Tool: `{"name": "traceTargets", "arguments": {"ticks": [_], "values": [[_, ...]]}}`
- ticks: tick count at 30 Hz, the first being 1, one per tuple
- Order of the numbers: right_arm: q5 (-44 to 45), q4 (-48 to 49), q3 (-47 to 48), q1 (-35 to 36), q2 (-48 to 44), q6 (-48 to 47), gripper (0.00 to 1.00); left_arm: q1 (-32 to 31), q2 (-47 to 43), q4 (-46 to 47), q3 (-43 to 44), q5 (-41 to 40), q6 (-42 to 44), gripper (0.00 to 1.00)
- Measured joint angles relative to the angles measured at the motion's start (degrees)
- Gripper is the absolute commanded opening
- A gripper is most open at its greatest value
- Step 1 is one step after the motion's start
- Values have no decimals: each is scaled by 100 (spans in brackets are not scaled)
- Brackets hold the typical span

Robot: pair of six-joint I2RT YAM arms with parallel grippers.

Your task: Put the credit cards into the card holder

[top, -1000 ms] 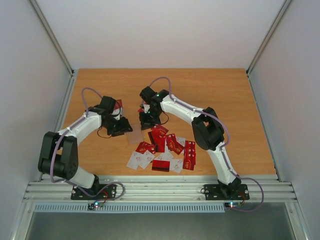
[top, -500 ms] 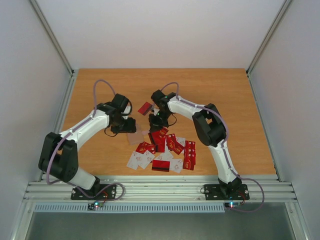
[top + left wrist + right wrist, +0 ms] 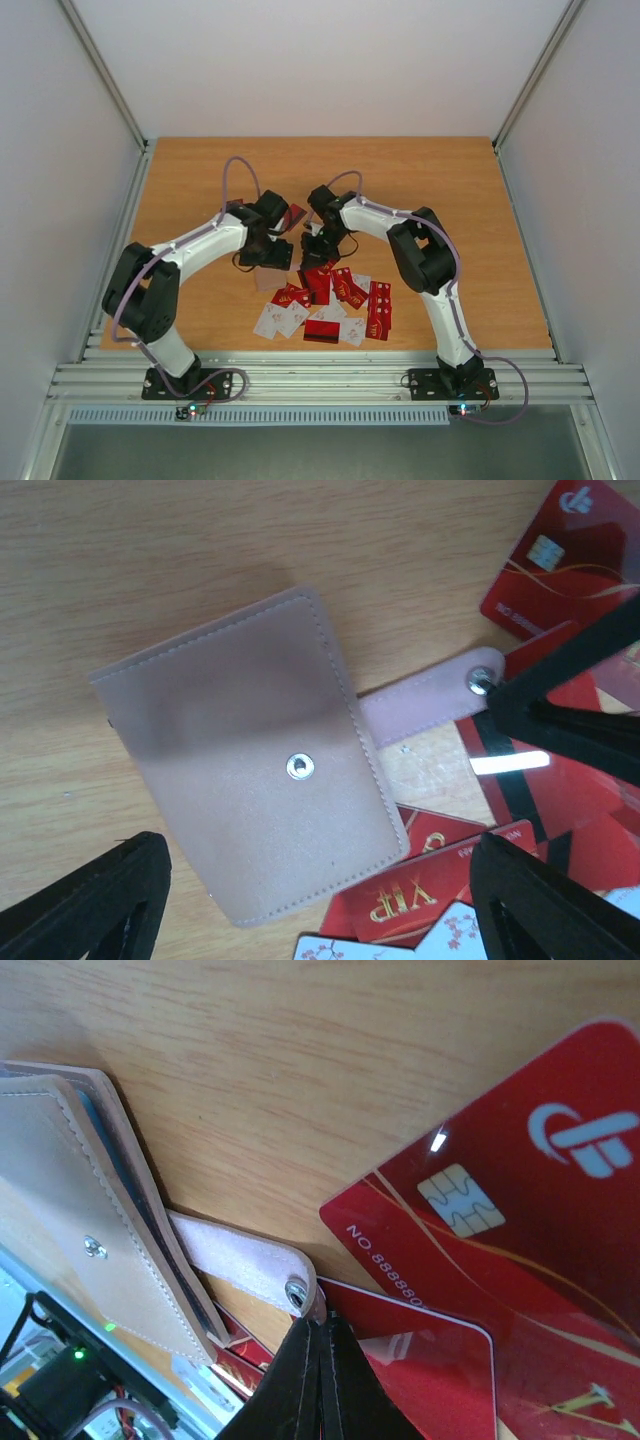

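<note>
While the left gripper (image 3: 320, 845) hangs over the card holder (image 3: 250, 760), its fingers (image 3: 100, 900) stand spread and released at 7 and 5 o'clock of the sleeve, grasping nothing. The holder lies flat and closed on the table (image 3: 450, 190), its strap (image 3: 420, 695) running out toward 3 o'clock. The right gripper (image 3: 322, 1335) is clenched, fingertips pressed together against the strap's snap end. The credit cards (image 3: 335, 295) lie scattered at 4 o'clock of the holder in the top view, and one red chip card (image 3: 520, 1220) lies just beside the strap.
</note>
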Motion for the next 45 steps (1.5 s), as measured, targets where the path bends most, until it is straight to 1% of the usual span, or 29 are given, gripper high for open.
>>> {"name": "traceTargets", "arguments": {"ticks": [2, 8, 11, 15, 18, 20, 24, 31, 37, 42, 45], "values": [[-83, 63, -87, -22, -37, 44, 1, -66, 127, -20, 66, -138, -70, 88], [-306, 232, -219, -83, -59, 186, 1, -125, 564, -68, 192, -570, -337, 89], [-365, 293, -280, -90, -70, 221, 1, -271, 813, -138, 323, -789, -444, 90], [-439, 378, -389, -101, -125, 232, 1, -428, 1054, -168, 417, -938, -542, 93], [-485, 374, -424, -107, -166, 229, 1, -483, 1180, -190, 470, -1036, -634, 92], [-507, 376, -424, -111, -173, 225, 1, -503, 1215, -238, 503, -1141, -695, 89], [-544, 380, -457, -144, -190, 210, 1, -503, 1215, -365, 553, -1458, -831, 83], [-592, 415, -501, -195, -256, 205, 1, -533, 1141, -479, 553, -1786, -957, 82], [-588, 417, -501, -214, -256, 208, 1, -540, 654, -693, 553, -2050, -994, 82], [-564, 407, -496, -234, -256, 210, 1, -516, 278, -831, 490, -2284, -1038, 77], [-546, 376, -470, -238, -256, 216, 1, -389, 127, -835, 251, -2347, -1047, 73]]}}
